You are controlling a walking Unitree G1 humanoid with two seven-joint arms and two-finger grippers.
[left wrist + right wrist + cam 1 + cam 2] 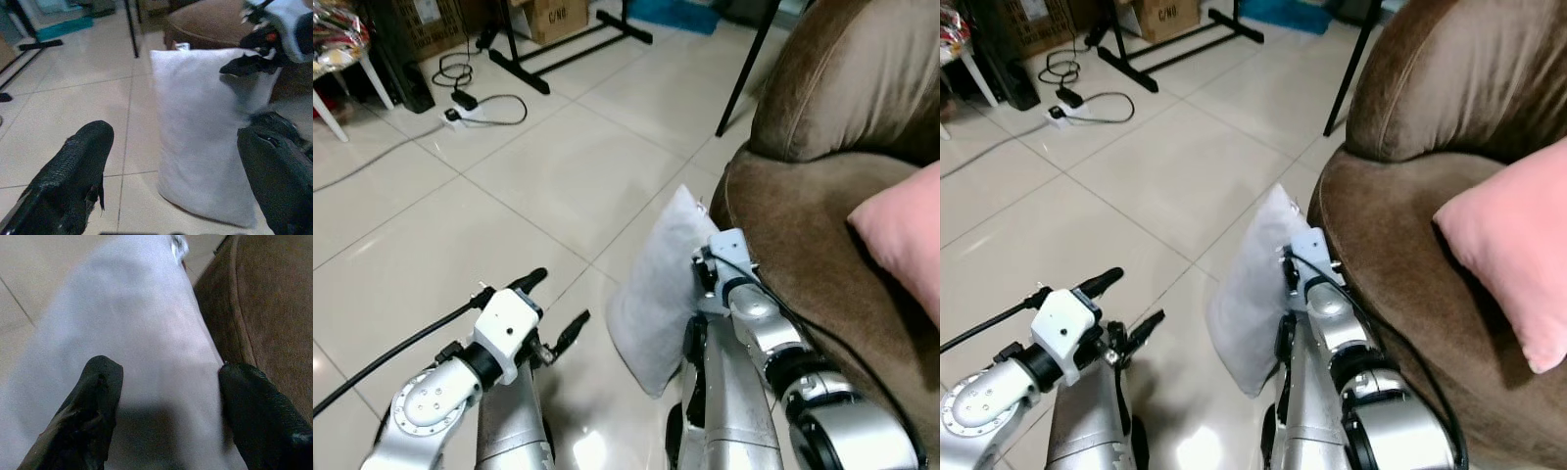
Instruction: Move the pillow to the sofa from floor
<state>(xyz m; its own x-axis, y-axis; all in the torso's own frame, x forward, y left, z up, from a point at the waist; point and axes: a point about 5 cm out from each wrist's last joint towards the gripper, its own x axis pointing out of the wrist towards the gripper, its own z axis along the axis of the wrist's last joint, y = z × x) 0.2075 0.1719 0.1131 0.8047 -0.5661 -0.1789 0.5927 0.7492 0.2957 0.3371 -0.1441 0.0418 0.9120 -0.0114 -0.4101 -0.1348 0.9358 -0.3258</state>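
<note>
A pale grey pillow (654, 294) stands on edge on the tiled floor and leans against the front of the brown sofa (803, 206). My right gripper (168, 374) is open and straddles the pillow's upper edge, with one black finger (100, 382) on the floor side and the other finger (244, 391) on the sofa side. My left gripper (558, 302) hangs low to the left of the pillow, open, with nothing between its fingers. In the left wrist view it points at the pillow's broad face (200, 132).
A pink cushion (906, 235) lies on the sofa seat at the right. Farther back on the floor are a power strip with cables (460, 113), black stand legs (568, 49) and a cardboard box (553, 15). Bare tiles spread out to the left.
</note>
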